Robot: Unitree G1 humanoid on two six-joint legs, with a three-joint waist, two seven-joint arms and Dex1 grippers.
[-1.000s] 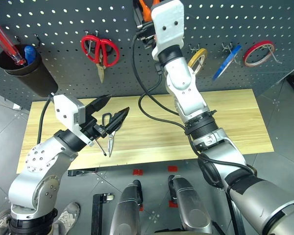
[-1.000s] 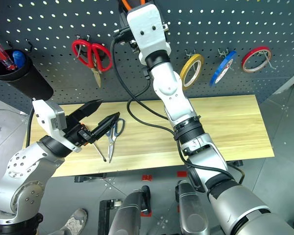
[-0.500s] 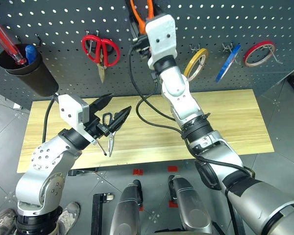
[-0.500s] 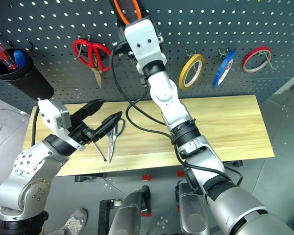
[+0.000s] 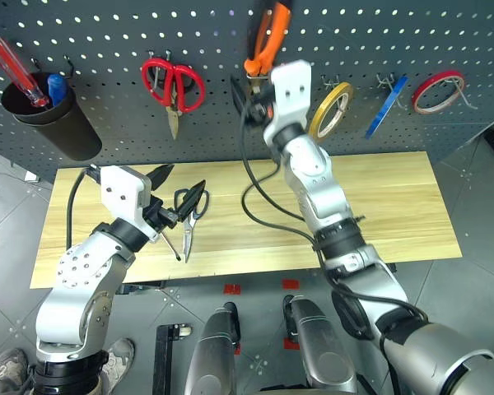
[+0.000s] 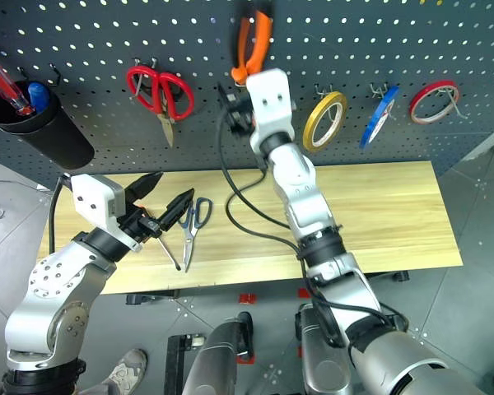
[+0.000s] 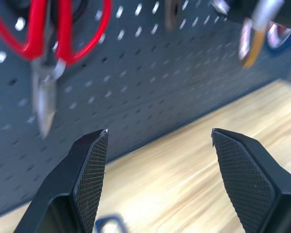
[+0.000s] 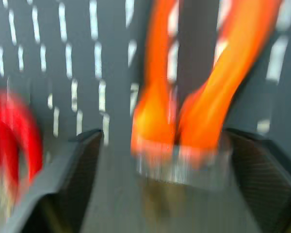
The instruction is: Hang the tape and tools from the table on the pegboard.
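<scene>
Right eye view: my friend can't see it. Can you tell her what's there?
Orange-handled pliers hang on the dark pegboard, with the open right gripper just below them. The open left gripper hovers over dark-handled scissors and a small screwdriver on the wooden table.

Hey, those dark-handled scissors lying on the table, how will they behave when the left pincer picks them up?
The scissors look rigid, thin metal, so likely stiff and light. Lying flat on the table, they may slide rather than roll. Gripped by one handle, the blades could swing open.
</scene>
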